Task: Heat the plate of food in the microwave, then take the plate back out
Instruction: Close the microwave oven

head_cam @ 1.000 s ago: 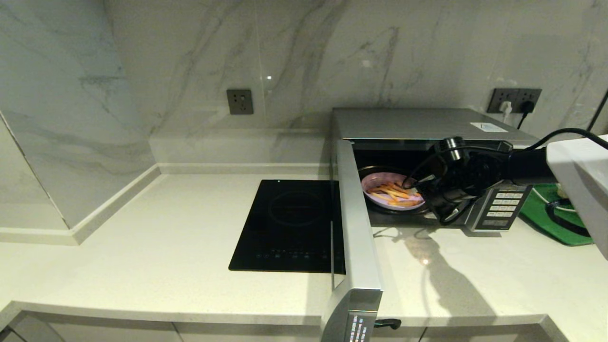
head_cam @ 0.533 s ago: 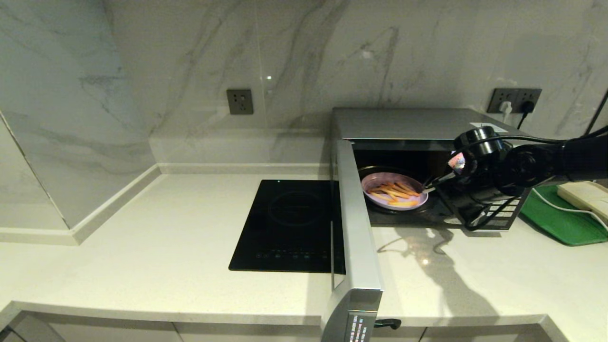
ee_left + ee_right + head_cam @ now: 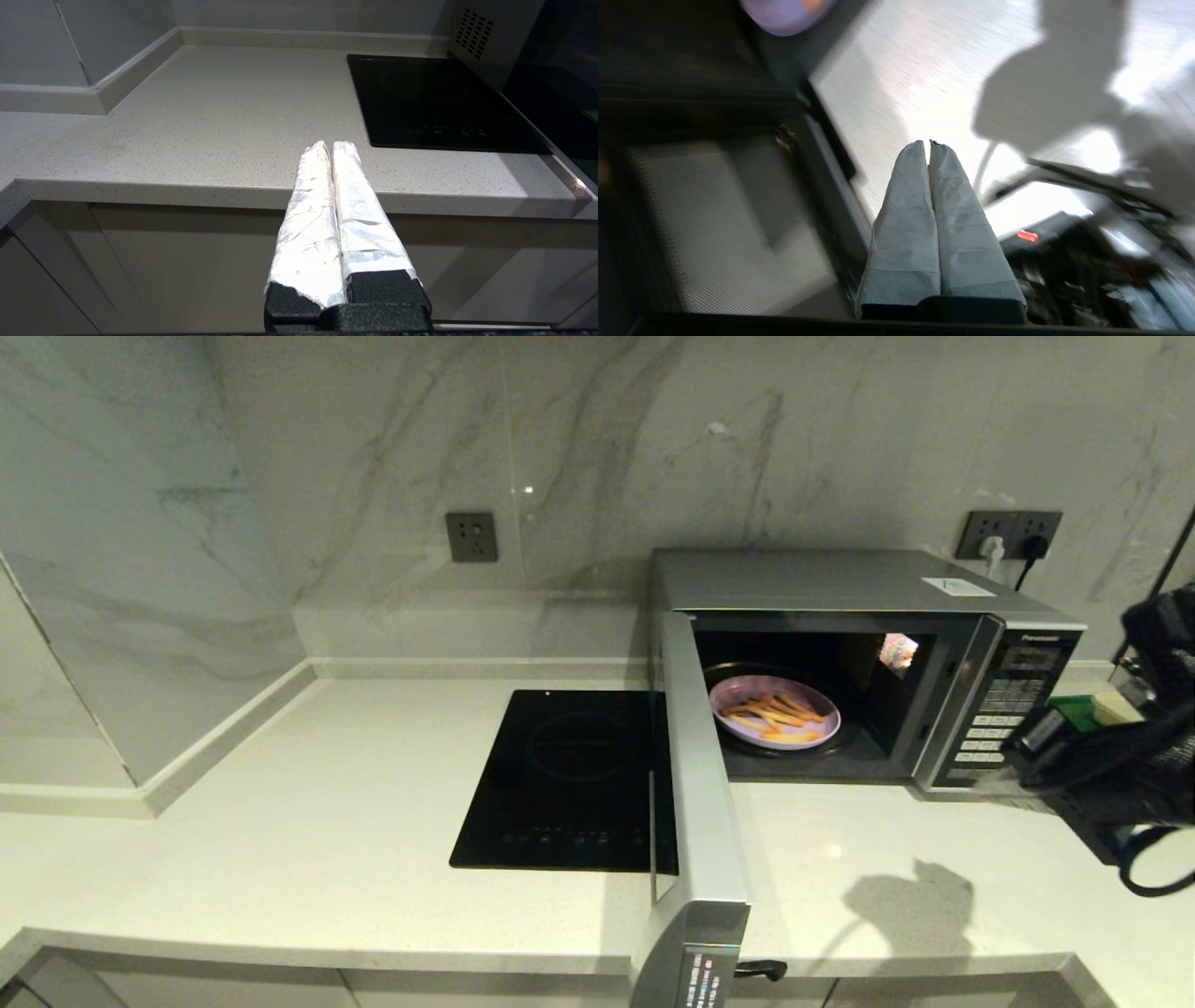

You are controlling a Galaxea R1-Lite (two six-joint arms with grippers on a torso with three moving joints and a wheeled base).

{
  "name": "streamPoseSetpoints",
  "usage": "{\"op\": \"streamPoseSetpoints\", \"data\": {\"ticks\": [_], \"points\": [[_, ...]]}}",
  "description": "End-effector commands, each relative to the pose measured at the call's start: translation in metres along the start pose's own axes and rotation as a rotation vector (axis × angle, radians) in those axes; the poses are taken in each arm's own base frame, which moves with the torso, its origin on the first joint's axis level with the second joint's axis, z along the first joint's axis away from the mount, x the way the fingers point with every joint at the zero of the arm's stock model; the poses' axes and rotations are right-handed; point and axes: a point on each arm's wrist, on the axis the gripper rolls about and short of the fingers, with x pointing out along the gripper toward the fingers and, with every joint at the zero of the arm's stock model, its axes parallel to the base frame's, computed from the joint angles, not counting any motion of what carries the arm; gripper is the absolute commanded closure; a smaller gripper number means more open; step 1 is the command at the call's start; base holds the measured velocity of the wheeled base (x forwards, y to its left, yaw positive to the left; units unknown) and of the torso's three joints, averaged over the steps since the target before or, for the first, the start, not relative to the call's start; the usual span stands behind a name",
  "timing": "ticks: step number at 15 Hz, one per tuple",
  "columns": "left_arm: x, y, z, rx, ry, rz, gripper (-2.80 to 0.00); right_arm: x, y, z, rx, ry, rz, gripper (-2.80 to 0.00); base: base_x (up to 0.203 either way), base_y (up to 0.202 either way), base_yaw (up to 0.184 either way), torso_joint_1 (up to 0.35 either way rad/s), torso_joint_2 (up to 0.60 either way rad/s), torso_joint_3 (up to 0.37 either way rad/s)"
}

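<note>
The lilac plate of food (image 3: 775, 711), holding orange fry sticks, rests on the turntable inside the silver microwave (image 3: 840, 581). The microwave door (image 3: 705, 821) stands swung wide open toward me. My right gripper (image 3: 997, 784) is outside the cavity, in front of the button panel (image 3: 994, 733), well to the right of the plate. In the right wrist view that gripper (image 3: 928, 142) is shut and empty, with the plate's rim (image 3: 784, 14) far off. My left gripper (image 3: 331, 144) is shut and empty, parked at the counter's front edge and out of the head view.
A flat black induction hob (image 3: 574, 775) lies left of the open door. A green tray (image 3: 1074, 709) peeks out behind my right arm, right of the microwave. Wall sockets (image 3: 1013, 532) with plugs sit behind it. The counter's front edge (image 3: 373, 957) is near.
My right gripper has drawn back out of the microwave cavity and swung right and up past the button panel. The plate stays on the turntable, and the door has not moved.
</note>
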Motion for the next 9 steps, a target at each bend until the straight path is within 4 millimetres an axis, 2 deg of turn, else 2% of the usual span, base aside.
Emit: {"op": "streamPoseSetpoints", "data": {"ticks": [1, 3, 5, 6, 8, 9], "points": [[0.000, 0.000, 0.000, -0.001, -0.001, 0.001, 0.00, -0.053, -0.023, -0.012, -0.099, -0.031, -0.081, 0.00, 0.000, 0.000, 0.000, 0.000, 0.00, 0.000], [0.000, 0.000, 0.000, -0.001, -0.001, 0.001, 0.00, -0.079, -0.014, -0.005, -0.167, -0.084, -0.099, 0.00, 0.000, 0.000, 0.000, 0.000, 0.00, 0.000], [0.000, 0.000, 0.000, 0.000, -0.001, 0.001, 0.00, -0.115, 0.008, -0.001, -0.254, -0.083, -0.045, 0.00, 0.000, 0.000, 0.000, 0.000, 0.00, 0.000], [0.000, 0.000, 0.000, 0.000, -0.001, 0.001, 0.00, -0.129, 0.021, -0.005, -0.316, -0.057, -0.009, 0.00, 0.000, 0.000, 0.000, 0.000, 0.00, 0.000], [0.000, 0.000, 0.000, -0.001, -0.001, 0.001, 0.00, -0.142, 0.043, -0.025, -0.476, 0.028, 0.024, 0.00, 0.000, 0.000, 0.000, 0.000, 0.00, 0.000], [0.000, 0.000, 0.000, 0.000, -0.001, 0.001, 0.00, -0.137, 0.054, -0.032, -0.534, 0.044, 0.004, 0.00, 0.000, 0.000, 0.000, 0.000, 0.00, 0.000]]}}
